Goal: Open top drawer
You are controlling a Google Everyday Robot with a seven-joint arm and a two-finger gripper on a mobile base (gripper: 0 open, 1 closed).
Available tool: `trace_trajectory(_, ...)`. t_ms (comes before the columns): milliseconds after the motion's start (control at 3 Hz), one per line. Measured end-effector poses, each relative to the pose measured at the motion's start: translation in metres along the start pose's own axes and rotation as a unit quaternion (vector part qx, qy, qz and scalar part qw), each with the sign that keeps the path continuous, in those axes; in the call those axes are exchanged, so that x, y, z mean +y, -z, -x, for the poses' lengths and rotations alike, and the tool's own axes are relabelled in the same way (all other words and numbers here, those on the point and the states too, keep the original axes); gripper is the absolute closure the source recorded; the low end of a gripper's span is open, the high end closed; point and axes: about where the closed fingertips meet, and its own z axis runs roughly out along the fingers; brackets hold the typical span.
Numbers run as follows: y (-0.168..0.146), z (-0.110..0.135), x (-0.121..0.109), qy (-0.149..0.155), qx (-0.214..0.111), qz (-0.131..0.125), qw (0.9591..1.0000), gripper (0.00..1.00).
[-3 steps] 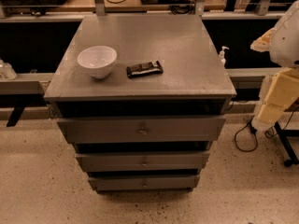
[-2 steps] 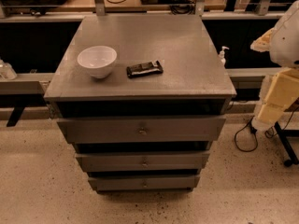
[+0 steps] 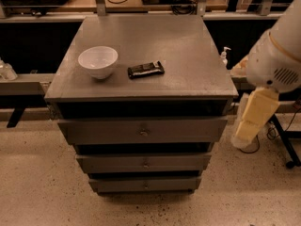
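Observation:
The top drawer is the widest of three matte grey drawer fronts in a grey cabinet, with a small round metal knob at its centre. Its front sits closed under the cabinet top. Two narrower drawers lie below it. My gripper hangs at the end of a cream link under the white arm joint, to the right of the cabinet. It is higher than the top drawer and apart from it.
On the cabinet top stand a white bowl and a dark wrapped bar. A small pump bottle stands behind the right edge. A black stand leg and cables lie on the speckled floor at right.
My arm and gripper have moved a little left and down, closer to the cabinet's right side. The drawers, bowl and bar have not moved.

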Motion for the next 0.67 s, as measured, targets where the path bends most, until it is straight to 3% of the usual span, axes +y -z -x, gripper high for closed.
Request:
trace_trajectory(333, -0.0284, -0.0094, 0.0097, -0.009, 0.004, 0.011, 0.9999, 0.0)
trace_trajectory(667, -0.0251, -0.0091, 0.0078, -0.006, 0.012, 0.004, 0.9999, 0.0)
